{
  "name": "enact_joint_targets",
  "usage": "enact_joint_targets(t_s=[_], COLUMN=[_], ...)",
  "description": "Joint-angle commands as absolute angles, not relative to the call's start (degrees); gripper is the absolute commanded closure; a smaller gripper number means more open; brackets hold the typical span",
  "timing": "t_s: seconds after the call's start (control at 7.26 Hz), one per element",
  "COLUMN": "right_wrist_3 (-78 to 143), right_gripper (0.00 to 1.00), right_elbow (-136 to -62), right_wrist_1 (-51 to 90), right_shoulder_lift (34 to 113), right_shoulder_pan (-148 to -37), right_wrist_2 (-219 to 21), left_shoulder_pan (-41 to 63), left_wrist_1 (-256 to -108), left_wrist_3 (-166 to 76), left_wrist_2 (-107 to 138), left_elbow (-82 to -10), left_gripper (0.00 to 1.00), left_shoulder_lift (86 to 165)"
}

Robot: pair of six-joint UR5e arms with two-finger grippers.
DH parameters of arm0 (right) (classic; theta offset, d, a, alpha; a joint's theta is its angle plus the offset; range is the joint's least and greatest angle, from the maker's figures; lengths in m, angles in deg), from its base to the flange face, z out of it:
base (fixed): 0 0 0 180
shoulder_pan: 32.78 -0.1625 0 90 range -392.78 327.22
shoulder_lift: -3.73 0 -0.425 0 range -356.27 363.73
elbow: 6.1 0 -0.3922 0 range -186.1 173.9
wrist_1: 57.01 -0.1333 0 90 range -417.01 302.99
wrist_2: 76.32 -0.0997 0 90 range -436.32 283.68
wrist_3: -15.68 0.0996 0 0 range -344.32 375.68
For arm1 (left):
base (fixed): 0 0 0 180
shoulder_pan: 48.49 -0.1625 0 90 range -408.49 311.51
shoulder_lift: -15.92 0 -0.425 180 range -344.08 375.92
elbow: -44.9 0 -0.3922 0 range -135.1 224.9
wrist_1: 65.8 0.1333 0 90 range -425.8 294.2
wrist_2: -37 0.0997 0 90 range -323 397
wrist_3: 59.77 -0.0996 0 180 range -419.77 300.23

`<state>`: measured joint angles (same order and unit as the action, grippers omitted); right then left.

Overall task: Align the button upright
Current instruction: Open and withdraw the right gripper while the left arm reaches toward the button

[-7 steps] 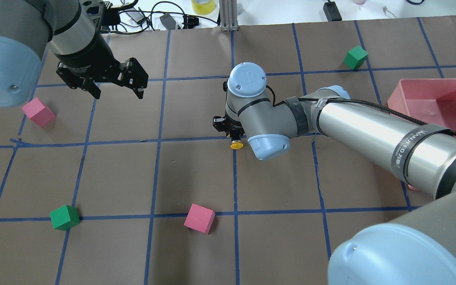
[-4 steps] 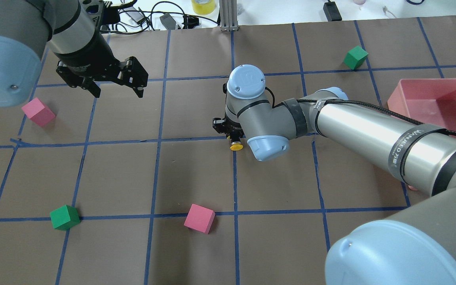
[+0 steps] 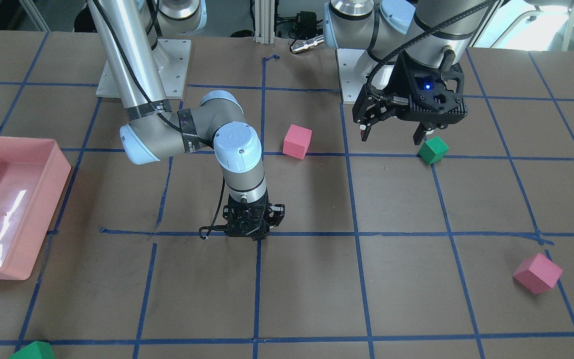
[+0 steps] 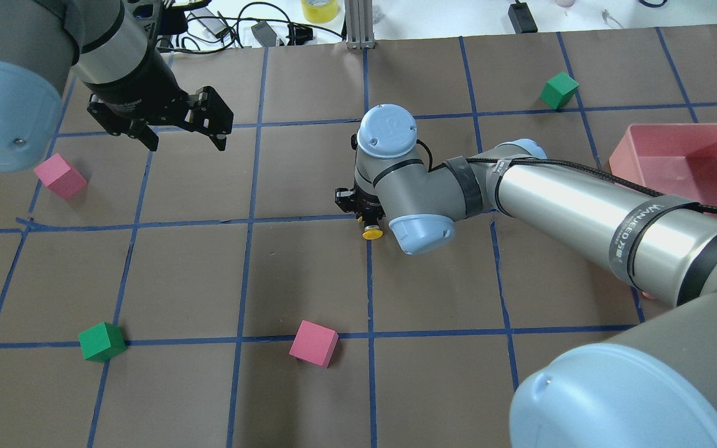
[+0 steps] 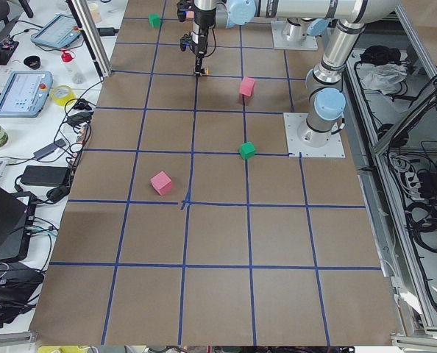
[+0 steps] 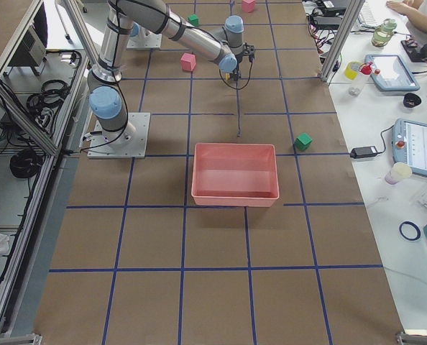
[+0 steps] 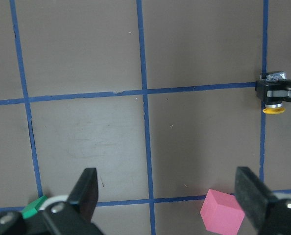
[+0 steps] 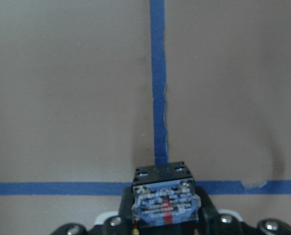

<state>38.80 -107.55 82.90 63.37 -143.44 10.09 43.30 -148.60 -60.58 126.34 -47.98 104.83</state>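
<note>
The button shows in the overhead view as a yellow cap point(image 4: 371, 233) sticking out sideways towards the robot from under my right wrist. My right gripper point(image 4: 363, 214) points down at the table's middle and is shut on the button's black base. In the right wrist view the base point(image 8: 164, 201) with its silvery contacts sits between the fingers, over a blue tape crossing. The left wrist view shows the cap point(image 7: 273, 109) at its right edge. In the front-facing view the button is hidden behind my right gripper point(image 3: 254, 238). My left gripper point(image 4: 185, 144) is open and empty, high over the far left.
Pink cubes lie at the near middle point(image 4: 313, 343) and far left point(image 4: 60, 176). Green cubes lie at the near left point(image 4: 102, 341) and far right point(image 4: 559, 90). A pink bin point(image 4: 651, 149) stands at the right. Cables and tools lie beyond the far edge.
My right wrist has shifted slightly with the button held in it; the cap sits a touch nearer the robot. My left gripper has not moved, still open.
</note>
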Motion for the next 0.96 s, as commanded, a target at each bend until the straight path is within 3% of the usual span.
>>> enact_joint_targets(t_s=[0.0,0.28,0.41,0.83], right_wrist_3=[38.8,38.02,37.05,29.44], right_gripper=[0.35,0.08,0.01,0.0], right_elbow=[-108.48,-108.58,-108.23,-106.91], right_wrist_1=[82.74,82.74,82.56,69.25], right_shoulder_lift=[63.67,64.37,66.29,75.07], right_shoulder_pan=[-143.44,-143.44,-143.44,-136.18], right_wrist_2=[10.08,10.17,10.86,10.96], left_shoulder_pan=[43.53,44.06,44.14,44.23], left_wrist_1=[-142.32,-138.84,-139.01,-136.31], left_wrist_3=[-59.95,-59.86,-59.86,-58.46], left_wrist_2=[126.12,126.29,126.29,126.29], left_elbow=[-52.55,-58.7,-61.25,-68.98], left_gripper=[0.0,0.0,0.0,0.0], left_shoulder_lift=[103.12,99.79,97.34,91.09])
